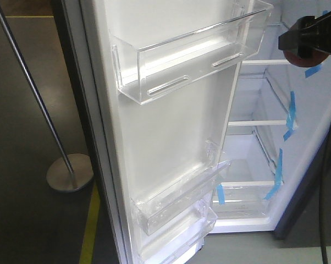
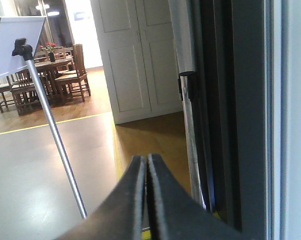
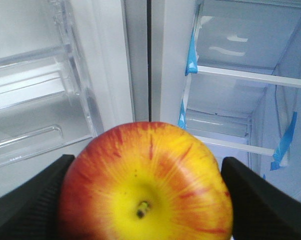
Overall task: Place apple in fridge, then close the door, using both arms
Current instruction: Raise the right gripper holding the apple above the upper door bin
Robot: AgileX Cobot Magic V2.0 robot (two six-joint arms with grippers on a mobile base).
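The red and yellow apple fills the lower right wrist view, stem toward the camera, with my right gripper shut on its two sides. In the front view that gripper hangs at the upper right before the open fridge, a sliver of red apple under it. The door stands wide open, its white inner side and clear bins facing me. My left gripper is shut on nothing, beside the door's dark outer edge.
A metal pole on a round base stands left of the door, with a yellow floor line near it. Blue tape strips mark the fridge's shelves. Behind, white double doors and a dining table with chairs.
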